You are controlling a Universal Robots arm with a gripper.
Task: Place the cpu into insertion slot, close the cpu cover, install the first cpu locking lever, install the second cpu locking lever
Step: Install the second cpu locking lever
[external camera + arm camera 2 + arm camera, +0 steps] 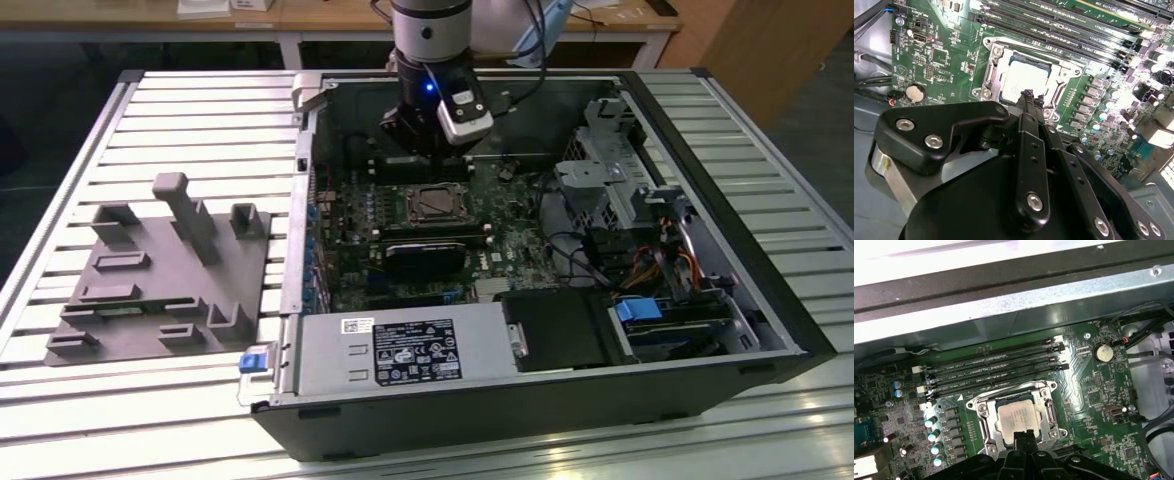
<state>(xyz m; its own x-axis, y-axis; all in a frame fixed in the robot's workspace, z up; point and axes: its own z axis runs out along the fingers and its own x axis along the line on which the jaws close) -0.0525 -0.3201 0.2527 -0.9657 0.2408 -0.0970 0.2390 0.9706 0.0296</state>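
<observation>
Second wrist view puts you right behind the end effector (pixel 1028 95), its two slim fingertips drawn together with nothing between them, hovering just above the near edge of the cpu (pixel 1024 80). You can see the chip already seated flat in the insertion slot (pixel 990 75), its pale metal top showing through the cut-out of the cpu cover (pixel 1066 67), which appears to lie down around it like a frame.

First wrist view gives you the same reading from the opposite side: the end effector (pixel 1021 436) closes over the edge of the cpu (pixel 1015 416), the cpu cover (pixel 985 419) sits level on the insertion slot (pixel 1048 412), and the four long memory slots (pixel 994 371) run beside the socket.

Exterior view shows you the arm reaching straight down into the open computer case (pixel 787 330) on the slatted table (pixel 80 420), with the end effector (pixel 427 162) just above the cpu (pixel 434 204); a grey fixture block (pixel 160 270) rests on the table at the exterior view's left.

Judged from these pictures, placing the chip looks done and the cover looks closed. You cannot tell whether either locking lever is latched, so count both as unconfirmed.
</observation>
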